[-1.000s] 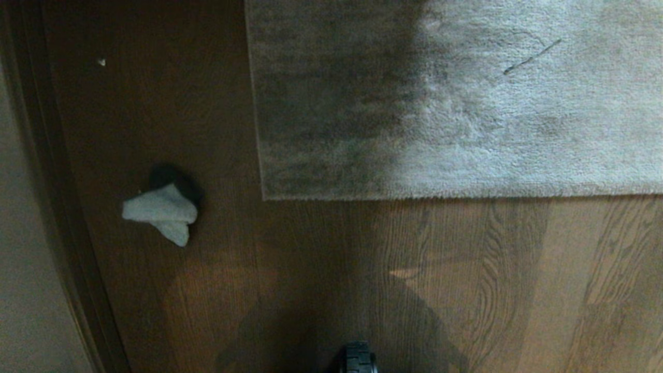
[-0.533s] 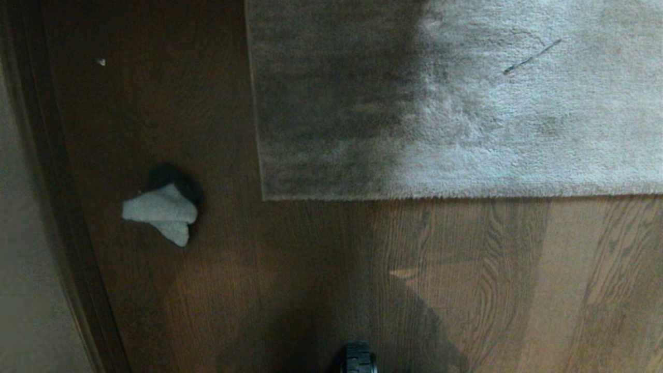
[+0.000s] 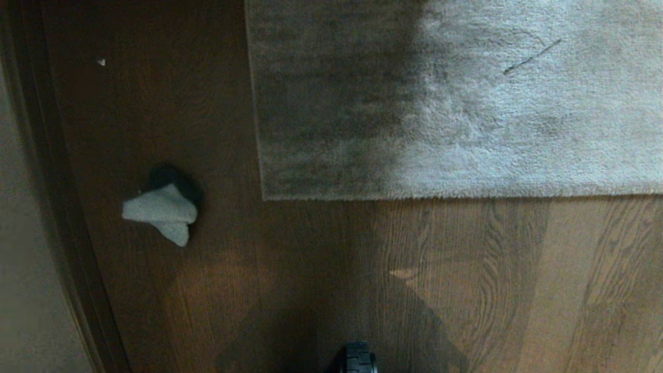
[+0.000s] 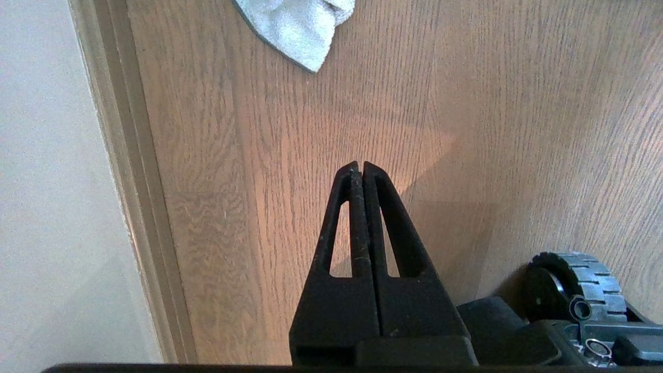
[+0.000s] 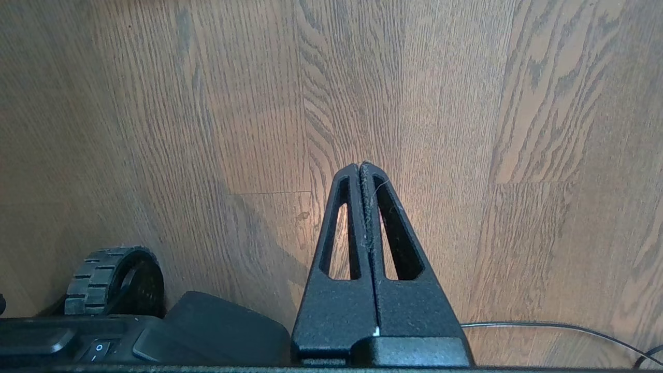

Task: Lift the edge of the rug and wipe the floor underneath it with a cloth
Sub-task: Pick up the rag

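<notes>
Brown wooden floor fills the scene, and nothing has changed since the earlier frames. With the rug edge as landmark, the rug lies flat, and the cloth sits crumpled on the floor well to its left. Left gripper and right gripper hang over bare planks near the base wheels, both fully closed and empty.

So the rug lies flat on the floor, filling the far right, its corner nearest the middle. The cloth sits on the floor well left of that corner, near the baseboard along the left.
</notes>
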